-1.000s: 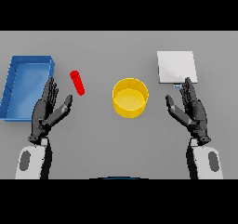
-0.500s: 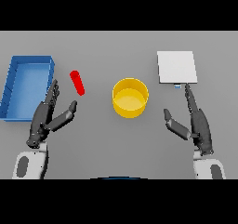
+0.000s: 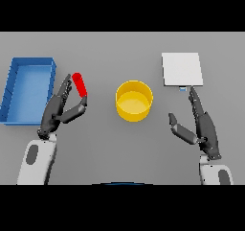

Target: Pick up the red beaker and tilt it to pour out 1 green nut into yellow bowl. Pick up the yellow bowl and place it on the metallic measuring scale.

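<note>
The red beaker point(image 3: 79, 84) stands on the grey table left of centre, leaning slightly. My left hand point(image 3: 58, 109) is right beside it, fingers straight along its left side and thumb reaching under its lower end, open. The yellow bowl point(image 3: 134, 100) sits at the centre, upright; I cannot make out any nut inside it. The metallic measuring scale point(image 3: 181, 69) lies flat at the back right. My right hand point(image 3: 201, 122) hovers open below the scale, right of the bowl, touching nothing.
A blue rectangular bin point(image 3: 27, 89) stands at the far left, just beyond my left hand. Grey table surface point(image 3: 119, 148) stretches between the two arms.
My left hand has moved up and right, closing in on the red beaker. My right hand has turned more edge-on and drifted slightly lower.
</note>
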Robot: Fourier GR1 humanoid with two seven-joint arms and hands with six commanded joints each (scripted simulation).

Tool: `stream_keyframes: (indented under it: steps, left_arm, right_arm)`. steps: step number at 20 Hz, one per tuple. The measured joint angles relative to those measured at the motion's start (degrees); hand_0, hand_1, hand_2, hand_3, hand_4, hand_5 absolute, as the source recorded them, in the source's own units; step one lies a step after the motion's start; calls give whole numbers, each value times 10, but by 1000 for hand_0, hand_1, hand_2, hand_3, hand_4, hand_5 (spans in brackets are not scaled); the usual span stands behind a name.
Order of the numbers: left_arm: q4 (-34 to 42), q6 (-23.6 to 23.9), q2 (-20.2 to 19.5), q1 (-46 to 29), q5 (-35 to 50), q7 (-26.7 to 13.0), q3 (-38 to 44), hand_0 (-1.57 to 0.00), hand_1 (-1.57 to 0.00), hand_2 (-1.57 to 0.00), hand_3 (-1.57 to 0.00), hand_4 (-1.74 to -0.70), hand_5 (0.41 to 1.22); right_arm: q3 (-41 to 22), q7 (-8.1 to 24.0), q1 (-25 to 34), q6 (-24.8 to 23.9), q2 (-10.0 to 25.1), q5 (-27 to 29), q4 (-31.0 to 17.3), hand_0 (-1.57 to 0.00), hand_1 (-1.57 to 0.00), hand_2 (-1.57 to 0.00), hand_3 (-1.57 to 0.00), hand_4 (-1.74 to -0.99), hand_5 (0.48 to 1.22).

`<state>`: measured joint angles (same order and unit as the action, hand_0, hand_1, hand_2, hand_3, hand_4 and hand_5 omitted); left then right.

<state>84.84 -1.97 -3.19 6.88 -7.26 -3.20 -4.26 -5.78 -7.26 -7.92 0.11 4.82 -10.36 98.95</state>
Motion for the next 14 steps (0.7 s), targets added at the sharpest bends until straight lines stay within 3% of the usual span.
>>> stream_keyframes:
  steps: [8, 14]
  left_arm:
    - [-160, 17, 3, 99, -3, 24, 42, 1, 1, 1, 1, -1333, 714]
    - [-229, 20, 2, 160, -6, 49, 57, 1, 1, 1, 1, -1314, 704]
  right_arm:
    - [6, 15, 8, 0, -1, 9, 1, 1, 1, 1, 1, -1338, 688]
    - [10, 12, 7, 2, 1, 13, -2, 1, 1, 1, 1, -1332, 685]
